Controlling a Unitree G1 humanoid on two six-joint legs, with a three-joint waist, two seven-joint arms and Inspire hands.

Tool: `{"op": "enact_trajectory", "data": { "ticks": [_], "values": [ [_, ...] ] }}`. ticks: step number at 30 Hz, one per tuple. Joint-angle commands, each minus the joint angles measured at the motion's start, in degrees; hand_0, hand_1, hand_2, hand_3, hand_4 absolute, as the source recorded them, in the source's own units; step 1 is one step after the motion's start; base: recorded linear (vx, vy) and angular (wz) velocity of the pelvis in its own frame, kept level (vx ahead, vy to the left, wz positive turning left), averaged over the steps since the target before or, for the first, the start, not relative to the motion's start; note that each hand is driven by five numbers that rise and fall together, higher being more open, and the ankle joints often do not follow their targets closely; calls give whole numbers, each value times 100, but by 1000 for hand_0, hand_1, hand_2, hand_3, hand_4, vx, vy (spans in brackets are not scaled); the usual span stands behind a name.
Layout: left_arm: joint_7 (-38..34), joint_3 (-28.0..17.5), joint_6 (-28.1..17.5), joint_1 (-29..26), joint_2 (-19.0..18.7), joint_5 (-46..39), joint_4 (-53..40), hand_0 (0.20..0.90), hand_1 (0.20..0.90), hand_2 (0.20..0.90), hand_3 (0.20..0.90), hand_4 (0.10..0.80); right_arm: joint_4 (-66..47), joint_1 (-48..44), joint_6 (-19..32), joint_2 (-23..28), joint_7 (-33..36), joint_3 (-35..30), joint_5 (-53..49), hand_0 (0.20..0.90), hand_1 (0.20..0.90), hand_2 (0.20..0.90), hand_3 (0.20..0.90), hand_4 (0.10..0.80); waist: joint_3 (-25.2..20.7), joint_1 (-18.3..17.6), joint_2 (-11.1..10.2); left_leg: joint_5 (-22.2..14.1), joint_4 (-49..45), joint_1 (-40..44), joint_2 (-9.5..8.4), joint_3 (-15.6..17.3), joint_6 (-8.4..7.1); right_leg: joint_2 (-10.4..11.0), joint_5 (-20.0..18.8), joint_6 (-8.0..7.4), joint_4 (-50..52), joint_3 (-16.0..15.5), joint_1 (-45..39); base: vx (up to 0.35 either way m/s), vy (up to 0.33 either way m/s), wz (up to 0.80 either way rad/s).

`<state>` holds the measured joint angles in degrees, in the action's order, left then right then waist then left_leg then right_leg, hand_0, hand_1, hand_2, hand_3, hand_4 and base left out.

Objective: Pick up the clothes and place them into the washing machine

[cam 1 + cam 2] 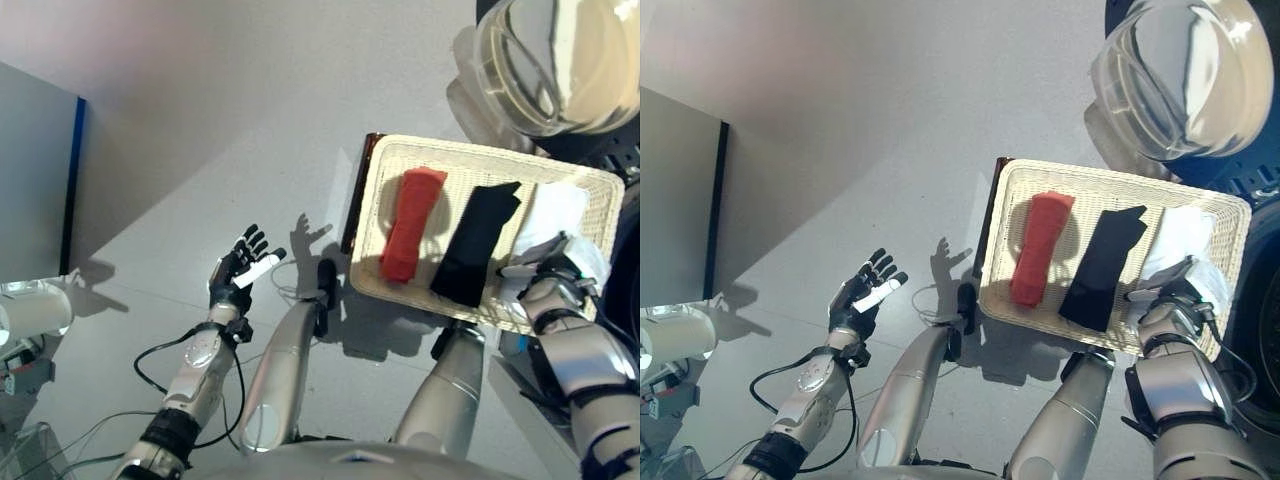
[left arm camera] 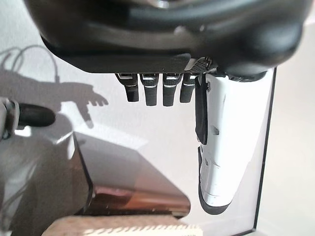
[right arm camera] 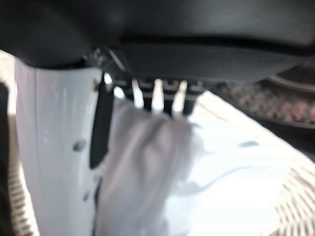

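A cream wicker basket holds a folded red cloth, a black cloth and a white cloth at its right end. My right hand sits in the basket on the white cloth, thumb and fingers open. The washing machine's round glass door stands open beyond the basket at the upper right. My left hand hovers open over the floor, left of the basket, holding nothing.
A grey panel with a blue edge stands at the left. A white cylinder lies at the lower left. A dark brown stand carries the basket; grey floor lies between it and the panel.
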<state>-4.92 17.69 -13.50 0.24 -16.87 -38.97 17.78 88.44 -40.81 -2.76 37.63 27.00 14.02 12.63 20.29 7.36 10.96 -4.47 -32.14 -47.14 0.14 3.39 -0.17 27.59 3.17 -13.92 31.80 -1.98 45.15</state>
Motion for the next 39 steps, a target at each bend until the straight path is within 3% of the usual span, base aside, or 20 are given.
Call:
{"op": "enact_trajectory", "data": {
  "ticks": [1,2,3,4,17,21,24,25,27,28,32,33,34,39],
  "values": [
    [45,-299,-267,262,-293,56,-757,900,900,900,900,800,49,506,-283,226,-566,42,150,647,647,647,647,620,6,8,151,-428,-602,-280,399,-310,-546,77,129,171,651,472,327,-36,-11,-2],
    [50,-310,-259,285,-291,53,-792,900,900,900,900,800,57,534,-291,247,-583,24,152,565,565,565,565,561,3,9,150,-473,-712,-349,416,-315,-545,74,177,185,762,520,407,0,0,0],
    [59,-321,-253,308,-286,57,-789,900,900,900,900,800,67,554,-300,260,-601,15,153,299,299,299,299,371,-1,10,148,-503,-783,-386,430,-324,-544,72,216,201,835,547,458,0,0,0],
    [70,-321,-250,328,-283,32,-785,900,900,900,900,800,81,564,-307,266,-611,9,155,211,211,211,211,308,-12,17,146,-537,-844,-418,449,-328,-542,78,248,211,891,552,507,0,0,0],
    [29,-433,-216,466,-311,-51,-854,900,900,900,900,800,141,391,-269,376,-567,-267,-368,200,200,200,200,300,-162,54,146,-566,-825,-472,487,-265,-524,14,353,234,984,700,753,-2,2,-5],
    [-24,-470,-262,457,-287,-136,-778,900,900,900,900,800,-114,381,199,506,-265,-1194,-1929,200,200,200,200,300,-190,-10,134,-611,-852,-474,501,-252,-513,-9,415,238,1015,737,775,22,-2,-4],
    [-164,-506,-325,423,-264,-196,-682,900,900,900,900,800,-541,369,859,260,-26,-2071,-3705,200,200,200,200,300,-228,-77,133,-671,-861,-443,520,-231,-510,-30,469,236,1041,773,814,8,15,-8],
    [-193,-525,-354,430,-269,-217,-687,900,900,900,900,800,-756,359,1140,156,-32,-2346,-4381,200,200,200,200,300,-206,-122,123,-486,-798,-491,516,-194,-475,-38,283,274,943,764,860,31,7,-12],
    [-243,-572,-357,450,-271,-304,-691,900,900,900,900,800,-1108,444,1615,-69,-139,-2844,-5560,200,200,200,200,300,-237,-190,70,-687,-833,-400,548,-200,-519,-67,483,246,1013,782,806,26,-2,-11],
    [-270,-564,-359,463,-261,-353,-653,900,900,900,900,800,-1237,467,1777,-165,-170,-2937,-5897,200,200,200,200,300,-199,-243,59,-527,-792,-442,559,-175,-497,-77,322,283,939,776,843,-83,9,-13],
    [-345,-537,-379,520,-234,-502,-586,900,900,900,900,800,-1691,510,2289,-530,-305,-3152,-6850,200,200,200,200,300,-201,-371,-9,-538,-755,-392,622,-174,-541,-118,336,293,896,756,774,19,-18,-13],
    [-360,-548,-385,533,-225,-526,-582,900,900,900,900,800,-1810,504,2397,-584,-337,-3200,-7017,200,200,200,200,300,-240,-380,-20,-695,-773,-329,645,-189,-581,-122,492,258,938,756,715,23,-20,-6],
    [-376,-563,-399,561,-204,-583,-585,900,900,900,900,800,-1977,525,2547,-671,-379,-3300,-7286,200,200,200,200,300,-205,-415,-35,-539,-725,-364,646,-174,-565,-138,339,293,854,739,728,21,-21,-11],
    [-428,-553,-380,608,-118,-739,-607,900,900,900,900,800,-2551,410,3125,-924,-602,-3729,-8422,200,200,200,200,300,-210,-486,-64,-563,-720,-333,678,-201,-597,-172,374,299,840,732,681,-4,-15,-6]
  ]
}}
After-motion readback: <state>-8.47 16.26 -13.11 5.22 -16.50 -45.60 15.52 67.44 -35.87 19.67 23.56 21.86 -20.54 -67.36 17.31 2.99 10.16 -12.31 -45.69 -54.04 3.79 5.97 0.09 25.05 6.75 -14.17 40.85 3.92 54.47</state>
